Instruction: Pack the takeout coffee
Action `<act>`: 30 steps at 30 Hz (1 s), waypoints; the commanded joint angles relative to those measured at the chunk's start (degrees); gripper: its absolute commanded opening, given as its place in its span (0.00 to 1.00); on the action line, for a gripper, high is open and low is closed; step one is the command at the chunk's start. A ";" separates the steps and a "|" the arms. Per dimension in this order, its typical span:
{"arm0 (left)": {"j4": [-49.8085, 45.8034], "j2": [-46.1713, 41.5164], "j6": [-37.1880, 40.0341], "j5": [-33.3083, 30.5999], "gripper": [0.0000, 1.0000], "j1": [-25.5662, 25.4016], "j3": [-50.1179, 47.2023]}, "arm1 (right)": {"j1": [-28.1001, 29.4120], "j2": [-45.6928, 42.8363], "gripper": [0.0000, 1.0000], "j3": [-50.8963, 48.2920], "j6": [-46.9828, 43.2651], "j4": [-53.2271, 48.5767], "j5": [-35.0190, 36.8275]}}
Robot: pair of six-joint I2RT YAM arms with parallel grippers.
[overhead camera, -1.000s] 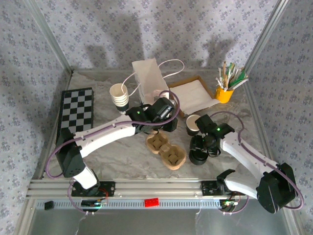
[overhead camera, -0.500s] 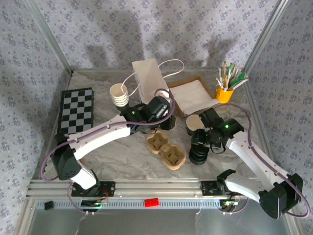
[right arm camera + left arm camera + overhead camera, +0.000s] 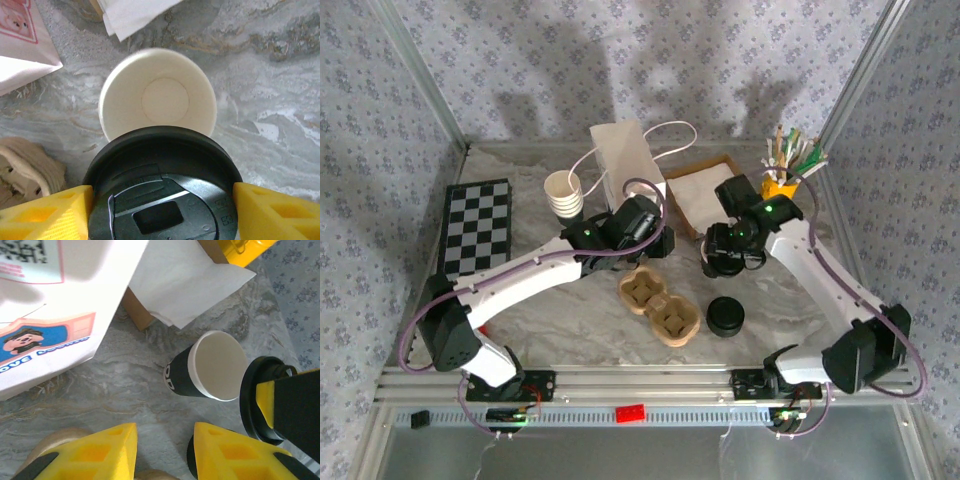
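Right gripper (image 3: pixel 160 212) clamps the lid (image 3: pixel 160 170), partly cropped, over the cup (image 3: pixel 157 97); left gripper (image 3: pixel 165 450) gapes empty.

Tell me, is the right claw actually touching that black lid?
Touching. The right wrist view shows the black lid wedged between the yellow fingers of the right gripper, one pressed against each side of its rim.

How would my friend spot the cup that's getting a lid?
Find the white paper bag at the back. Just right of it one open cup stands alone. Unlike the stacked cups, it has a black lid held over it.
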 commanded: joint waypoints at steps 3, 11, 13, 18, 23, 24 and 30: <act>3.15 -2.51 -2.52 -1.77 0.35 0.90 -2.13 | -1.04 4.45 0.71 3.59 -3.39 1.12 1.64; 3.94 -1.93 -3.25 -1.74 0.35 1.51 -2.98 | -1.33 8.91 0.72 5.53 -4.14 2.66 2.19; 3.91 -1.66 -3.29 -1.59 0.35 1.51 -2.94 | -1.41 10.03 0.72 5.60 -4.35 2.76 2.63; 4.03 -1.24 -3.35 -1.25 0.35 1.60 -2.74 | -1.41 11.52 0.72 5.35 -4.41 3.09 3.47; 4.02 -0.58 -3.39 -0.98 0.35 1.60 -2.56 | -1.59 11.89 0.73 3.71 -4.50 4.15 3.77; 3.96 -0.44 -3.41 -0.90 0.35 1.65 -2.47 | -1.63 12.04 0.73 3.58 -4.49 4.47 3.59; 4.01 -0.48 -3.76 0.17 0.35 1.60 -2.28 | -1.59 12.26 0.75 2.97 -4.40 5.45 2.16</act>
